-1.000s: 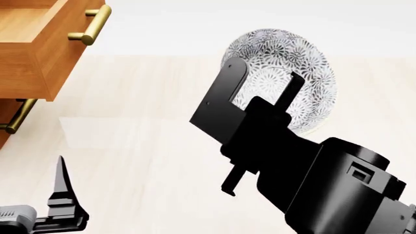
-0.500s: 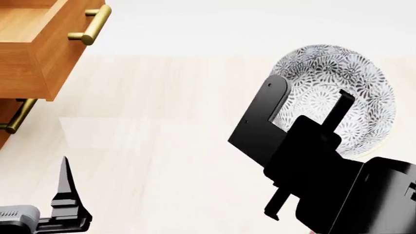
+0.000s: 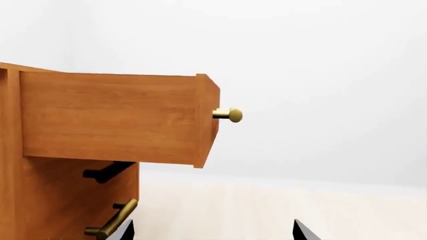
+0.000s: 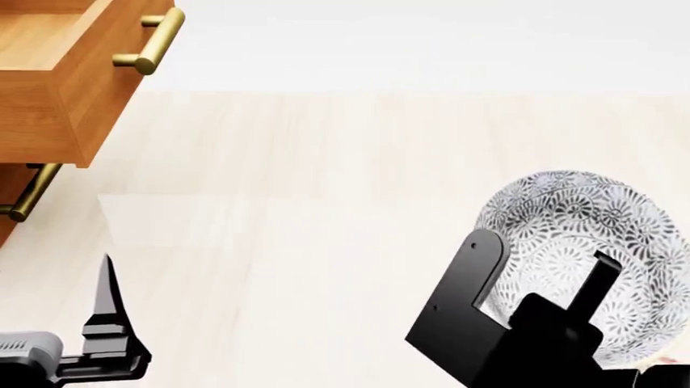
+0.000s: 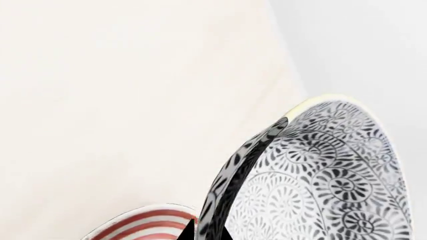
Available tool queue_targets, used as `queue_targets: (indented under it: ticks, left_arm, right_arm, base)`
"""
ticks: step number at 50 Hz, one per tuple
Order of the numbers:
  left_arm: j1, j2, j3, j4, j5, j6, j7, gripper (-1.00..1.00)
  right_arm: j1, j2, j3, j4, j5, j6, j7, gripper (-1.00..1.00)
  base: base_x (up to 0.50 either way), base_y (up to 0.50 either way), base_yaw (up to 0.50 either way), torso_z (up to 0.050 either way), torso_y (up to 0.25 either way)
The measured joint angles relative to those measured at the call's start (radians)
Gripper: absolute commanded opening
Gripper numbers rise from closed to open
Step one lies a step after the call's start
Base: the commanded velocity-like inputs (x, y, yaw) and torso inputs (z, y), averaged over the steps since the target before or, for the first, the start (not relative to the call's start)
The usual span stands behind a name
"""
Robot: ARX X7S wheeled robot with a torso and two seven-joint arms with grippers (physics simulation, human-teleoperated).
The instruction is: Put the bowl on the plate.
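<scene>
Since the earlier frame, the bowl (image 4: 582, 259) has travelled down and away from the drawer (image 4: 65, 73) in the head view, its rim clamped between the right gripper (image 4: 539, 279) jaws. Near the drawer, the left gripper (image 4: 103, 339) shows one finger; its jaws are open. Left wrist view: drawer pulled out, brass handle (image 3: 229, 115). Right wrist view: plate (image 5: 143, 225) edge beside the bowl.

Glossy glazed bowl (image 4: 587, 259); matt wood drawer (image 4: 65, 73), brass handle (image 4: 151, 40).

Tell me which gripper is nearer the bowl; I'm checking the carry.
Right. The right gripper holds the bowl by its rim; the left gripper is far off, across the table.
</scene>
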Motion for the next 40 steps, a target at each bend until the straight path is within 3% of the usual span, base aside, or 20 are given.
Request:
queue_targets:
  ticks: [24, 40]
  left_arm:
    - [-0.007, -0.01, 0.005, 0.012, -0.014, -0.013, -0.007, 1.0]
    - [-0.005, -0.01, 0.012, -0.001, -0.012, 0.007, -0.004, 1.0]
  right_arm:
    - [-0.059, 0.106, 0.069, -0.145, 0.204, 0.097, 0.233, -1.0]
    - [-0.098, 0.173, 0.098, -0.206, 0.274, 0.071, 0.329, -1.0]
  base:
    - [0.0, 0.0, 0.0, 0.0, 0.0]
    - [0.0, 0.0, 0.0, 0.0, 0.001]
